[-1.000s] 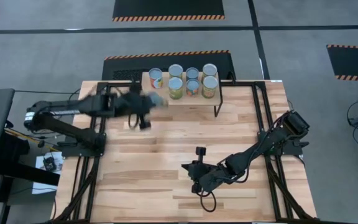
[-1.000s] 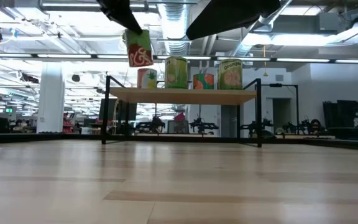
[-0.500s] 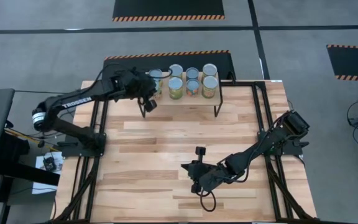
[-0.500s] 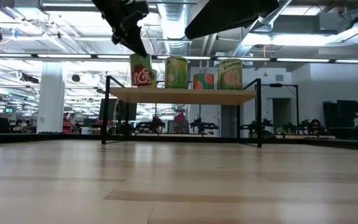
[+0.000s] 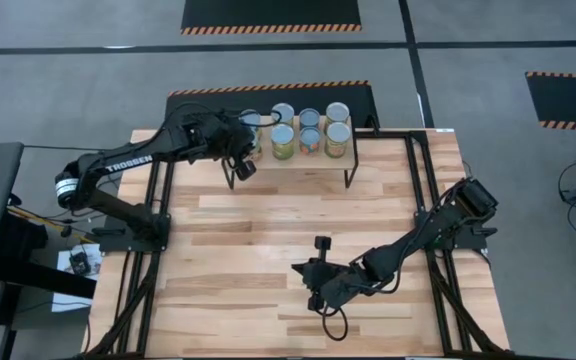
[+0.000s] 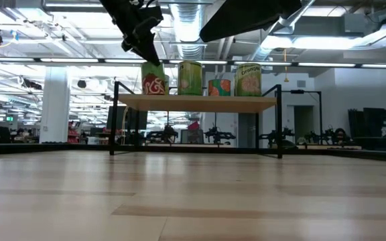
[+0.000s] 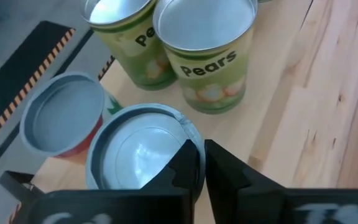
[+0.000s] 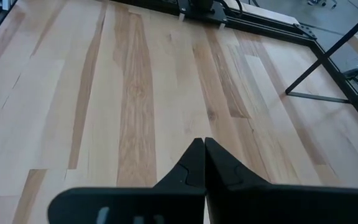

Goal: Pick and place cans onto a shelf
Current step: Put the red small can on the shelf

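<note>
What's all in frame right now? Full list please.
cans: eight, pale tops, labels green, red and orange among them; all on the shelf, two rows of four
Pears cans: two of the eight, green labels, next to the left-end pair
front-left can: one of the eight, red and green label, standing on the shelf's left end
shelf: one, light wood top, black legs; table's far edge
table: one, light wood, black frame
floor mats: three, black with striped edges; grey floor beyond and beside the table
left gripper: dark, shut on the front-left can's rim
right gripper: dark, shut, empty, low over the table's near middle
</note>
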Controlling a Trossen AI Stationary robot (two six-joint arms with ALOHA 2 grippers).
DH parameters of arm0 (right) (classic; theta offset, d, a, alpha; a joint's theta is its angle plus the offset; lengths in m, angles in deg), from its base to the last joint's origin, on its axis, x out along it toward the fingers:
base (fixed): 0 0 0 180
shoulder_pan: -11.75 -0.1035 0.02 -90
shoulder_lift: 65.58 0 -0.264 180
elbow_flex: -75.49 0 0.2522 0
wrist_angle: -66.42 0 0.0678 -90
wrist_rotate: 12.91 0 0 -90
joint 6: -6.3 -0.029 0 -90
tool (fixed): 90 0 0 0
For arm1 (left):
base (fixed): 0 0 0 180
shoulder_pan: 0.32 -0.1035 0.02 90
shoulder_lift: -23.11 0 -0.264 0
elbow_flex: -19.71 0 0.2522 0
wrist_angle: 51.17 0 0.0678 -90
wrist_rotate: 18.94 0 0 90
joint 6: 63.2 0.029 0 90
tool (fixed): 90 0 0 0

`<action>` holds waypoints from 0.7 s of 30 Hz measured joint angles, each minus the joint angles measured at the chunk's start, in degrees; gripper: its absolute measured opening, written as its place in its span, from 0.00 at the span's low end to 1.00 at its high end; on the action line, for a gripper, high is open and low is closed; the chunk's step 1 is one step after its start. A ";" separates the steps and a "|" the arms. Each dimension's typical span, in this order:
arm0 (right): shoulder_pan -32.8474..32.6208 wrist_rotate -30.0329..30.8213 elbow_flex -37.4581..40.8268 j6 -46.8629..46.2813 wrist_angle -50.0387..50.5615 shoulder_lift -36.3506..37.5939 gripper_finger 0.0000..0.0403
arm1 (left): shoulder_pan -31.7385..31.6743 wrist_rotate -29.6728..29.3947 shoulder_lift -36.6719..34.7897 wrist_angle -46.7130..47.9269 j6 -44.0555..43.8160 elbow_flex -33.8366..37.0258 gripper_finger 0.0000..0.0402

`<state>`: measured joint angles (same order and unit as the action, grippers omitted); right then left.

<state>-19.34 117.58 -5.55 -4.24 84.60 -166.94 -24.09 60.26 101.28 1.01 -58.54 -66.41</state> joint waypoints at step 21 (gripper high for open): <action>-0.02 -0.18 0.00 -0.83 0.21 -0.01 0.03 | 0.00 -0.08 2.06 -2.19 -0.29 -0.07 0.15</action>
<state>-19.37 117.40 -5.55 -5.07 84.80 -166.95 -24.09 60.18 103.33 -1.18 -58.83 -66.47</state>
